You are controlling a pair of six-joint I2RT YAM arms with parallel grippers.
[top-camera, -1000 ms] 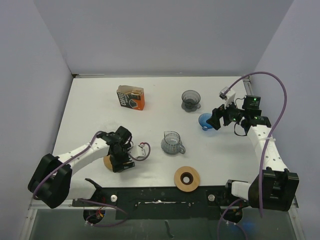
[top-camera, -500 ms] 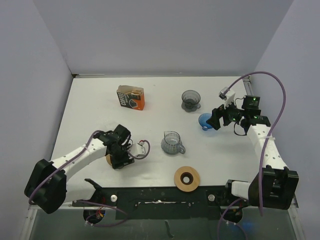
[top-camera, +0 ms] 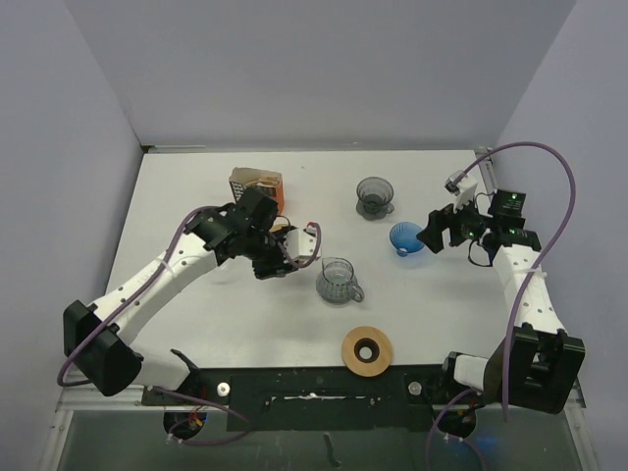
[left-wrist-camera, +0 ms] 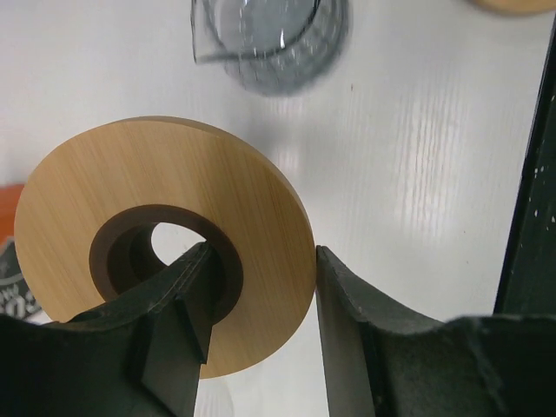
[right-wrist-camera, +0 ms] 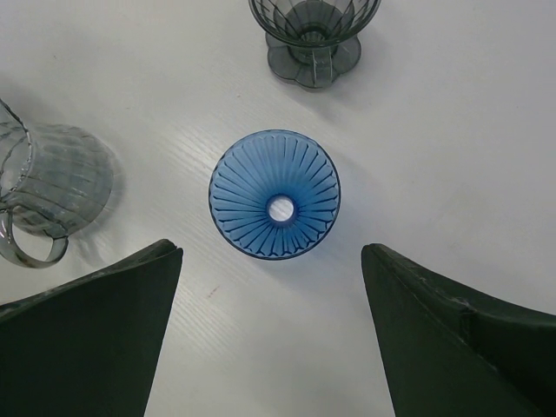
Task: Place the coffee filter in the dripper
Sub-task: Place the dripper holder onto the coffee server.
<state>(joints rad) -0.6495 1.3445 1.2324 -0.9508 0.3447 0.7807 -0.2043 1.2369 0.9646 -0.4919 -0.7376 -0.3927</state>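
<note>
Left wrist reveals left pincer (left-wrist-camera: 261, 256) clamping wooden ring (left-wrist-camera: 174, 182), unclear overhead; right pincer (right-wrist-camera: 271, 249) open over blue dripper (right-wrist-camera: 274, 193).

A wooden ring (left-wrist-camera: 174, 182) was gripped by the left gripper (left-wrist-camera: 261, 261), one finger passed through its dark centre hole, the other pressed against its outer edge. A blurred glass jug (left-wrist-camera: 269, 43) was seen beyond, on a white table (left-wrist-camera: 434, 174).

The wooden ring (left-wrist-camera: 217, 200) is pale tan with fine straight grain and a dark brown collar round its hole. The blue dripper (right-wrist-camera: 274, 207) is translucent, ribbed in radiating lines. The grey dripper (right-wrist-camera: 313, 35) and pitcher (right-wrist-camera: 43, 187) are smoky, faceted glass. The box (top-camera: 250, 182) is orange and black.
</note>
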